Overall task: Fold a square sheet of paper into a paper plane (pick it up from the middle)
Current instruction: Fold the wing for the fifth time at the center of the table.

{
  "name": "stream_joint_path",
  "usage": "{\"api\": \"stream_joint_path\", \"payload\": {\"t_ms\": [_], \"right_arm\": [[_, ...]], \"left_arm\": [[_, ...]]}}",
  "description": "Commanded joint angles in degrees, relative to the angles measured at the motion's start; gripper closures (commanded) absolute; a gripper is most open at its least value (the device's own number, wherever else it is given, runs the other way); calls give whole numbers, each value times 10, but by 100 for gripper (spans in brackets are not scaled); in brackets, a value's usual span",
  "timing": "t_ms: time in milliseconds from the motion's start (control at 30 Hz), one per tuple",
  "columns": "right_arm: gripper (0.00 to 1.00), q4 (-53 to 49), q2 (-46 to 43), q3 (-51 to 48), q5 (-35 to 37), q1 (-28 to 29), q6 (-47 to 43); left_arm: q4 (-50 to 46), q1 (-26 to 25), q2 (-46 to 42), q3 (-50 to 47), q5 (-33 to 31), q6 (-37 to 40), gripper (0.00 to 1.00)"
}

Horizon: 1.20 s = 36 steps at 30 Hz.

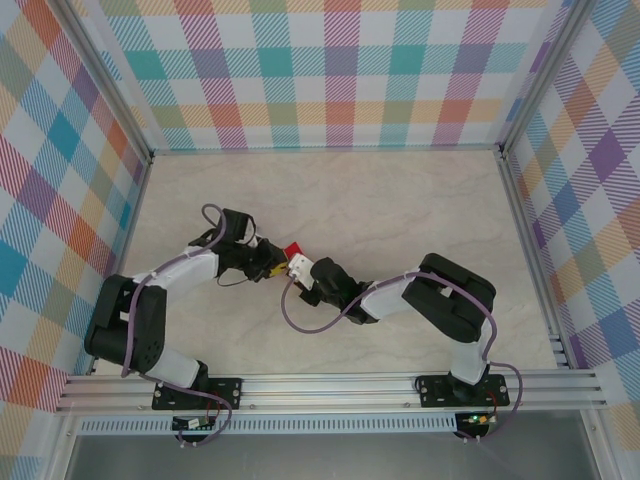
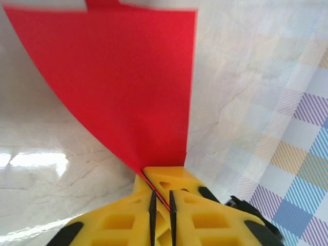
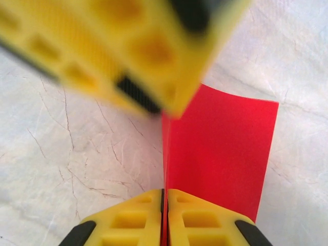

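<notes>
The two arms meet near the middle of the tabletop (image 1: 420,200), their hands tip to tip over the pale marbled surface. From above, the paper (image 1: 291,248) is a small red patch just beyond the two tips, with the left hand (image 1: 279,260) on its left and the right hand (image 1: 298,265) just beside it on the right. In the right wrist view the right hand (image 3: 164,193) is clenched on the paper (image 3: 220,148): its yellow fingers press together with the red edge caught in the seam, and the sheet rises from them on edge, its far border curved. The left hand (image 3: 118,51) hangs blurred and close above it. In the left wrist view the paper (image 2: 128,87) fans out wide from a narrow corner that runs into the left hand (image 2: 162,193). That hand looks released, since its dark pads (image 2: 152,210) stand a thin slit apart with the red edge passing between them. Plaid walls (image 1: 340,70) enclose the tabletop on three sides
</notes>
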Motion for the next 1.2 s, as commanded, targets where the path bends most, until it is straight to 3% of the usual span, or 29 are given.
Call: {"api": "stream_joint_path", "payload": {"t_ms": [0,167,600,1167], "right_arm": [[91,11,-3,-9,-35,-10,58],[91,24,-10,-26,-74,-24,133],[86,25,-13,-35,-196,-96,325],[87,-14,8,-13,-280,-122,427]], "left_arm": [[-46,28,-32,13,-6,27,77],[-46,48,-48,-6,-12,28,71],[-2,48,-61,-44,-7,27,69],[68,18,-35,-64,21,30,69]]}}
